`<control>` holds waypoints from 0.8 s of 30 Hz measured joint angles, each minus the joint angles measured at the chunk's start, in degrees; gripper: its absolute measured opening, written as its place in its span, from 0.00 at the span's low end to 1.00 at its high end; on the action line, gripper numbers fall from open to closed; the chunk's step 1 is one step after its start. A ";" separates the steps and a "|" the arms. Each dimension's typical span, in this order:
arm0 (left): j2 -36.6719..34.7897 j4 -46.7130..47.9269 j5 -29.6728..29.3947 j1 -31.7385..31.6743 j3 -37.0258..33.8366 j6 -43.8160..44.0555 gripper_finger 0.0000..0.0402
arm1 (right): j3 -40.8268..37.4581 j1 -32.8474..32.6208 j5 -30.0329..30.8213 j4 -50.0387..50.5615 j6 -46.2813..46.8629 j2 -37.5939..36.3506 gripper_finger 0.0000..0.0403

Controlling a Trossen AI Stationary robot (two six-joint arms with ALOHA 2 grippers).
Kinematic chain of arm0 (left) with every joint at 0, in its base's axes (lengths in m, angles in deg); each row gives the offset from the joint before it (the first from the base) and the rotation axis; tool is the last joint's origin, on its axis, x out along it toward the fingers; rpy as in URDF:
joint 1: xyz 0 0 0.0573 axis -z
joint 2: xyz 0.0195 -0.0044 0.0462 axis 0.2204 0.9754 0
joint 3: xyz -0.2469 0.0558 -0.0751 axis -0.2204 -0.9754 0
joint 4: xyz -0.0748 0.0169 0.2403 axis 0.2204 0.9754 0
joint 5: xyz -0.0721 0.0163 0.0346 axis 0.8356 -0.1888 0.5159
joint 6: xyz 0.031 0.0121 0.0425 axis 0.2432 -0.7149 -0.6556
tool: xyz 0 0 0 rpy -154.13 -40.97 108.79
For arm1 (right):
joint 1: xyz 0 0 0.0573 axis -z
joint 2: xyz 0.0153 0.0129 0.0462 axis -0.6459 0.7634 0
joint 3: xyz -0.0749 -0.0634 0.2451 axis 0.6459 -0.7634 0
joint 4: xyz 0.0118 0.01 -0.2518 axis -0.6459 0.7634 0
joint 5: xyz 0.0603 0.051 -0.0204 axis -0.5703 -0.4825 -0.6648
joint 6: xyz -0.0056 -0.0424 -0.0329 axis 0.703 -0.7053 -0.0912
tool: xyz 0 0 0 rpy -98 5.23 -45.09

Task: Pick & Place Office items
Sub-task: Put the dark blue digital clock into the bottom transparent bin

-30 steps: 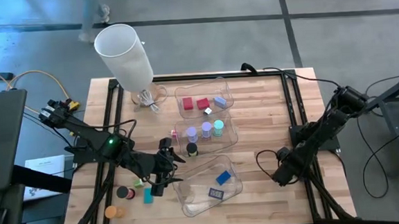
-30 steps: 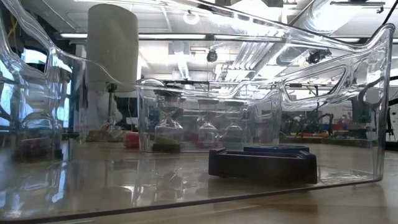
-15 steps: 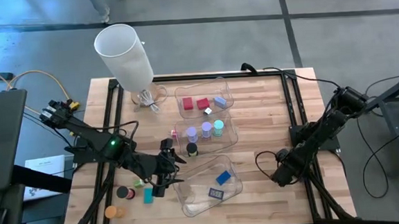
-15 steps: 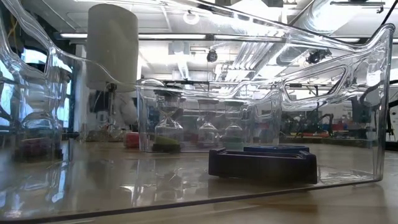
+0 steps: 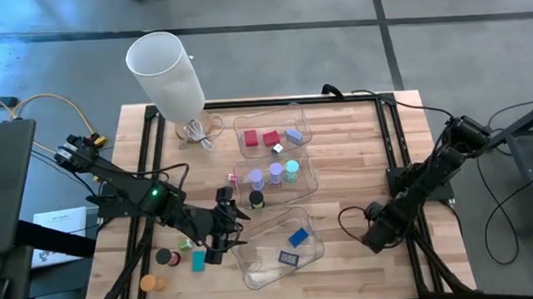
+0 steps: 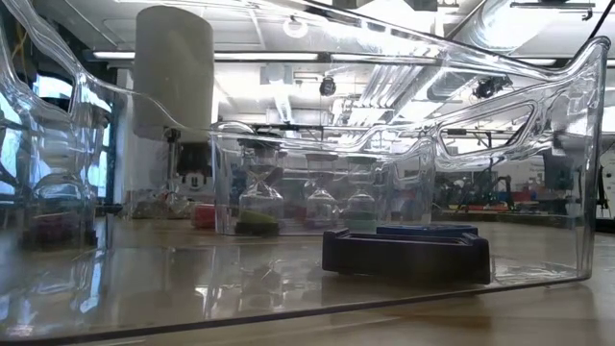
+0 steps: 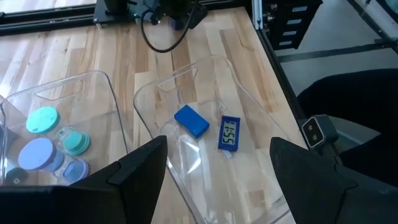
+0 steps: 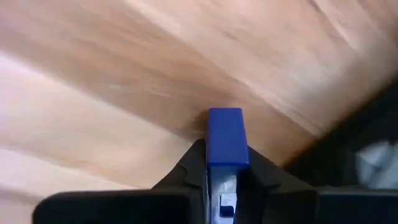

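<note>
On my left, the left gripper [image 5: 223,228] hangs with its jaws wide apart and empty, just beside the near clear tray [image 5: 255,266]. By it on the table [image 5: 341,154] I see an orange cylinder [image 5: 149,283], a black cylinder [image 5: 165,257] and a teal rectangle [image 5: 198,260]. The near tray holds a blue block [image 7: 191,121] and a dark rectangle with a pale face [image 7: 229,133]. The middle tray [image 5: 307,178] holds lilac cylinders [image 5: 275,173], a teal one [image 5: 291,170] and a black one [image 5: 256,199]; the far tray [image 5: 243,130] holds red blocks [image 5: 270,138] and a pale blue piece [image 5: 293,136]. A white lamp shade [image 5: 167,74] stands at the far left corner. On my right, the right gripper [image 8: 226,163] sits low at the table's right edge, jaws clamped on a small blue block [image 8: 227,137]. The table is pale wood planks; a grey floor [image 5: 464,45] surrounds it.
</note>
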 joint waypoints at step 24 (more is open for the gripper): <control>0.00 -0.01 -0.02 0.65 0.00 1.30 0.69 | 38.80 5.51 30.40 2.41 -36.40 1.46 0.09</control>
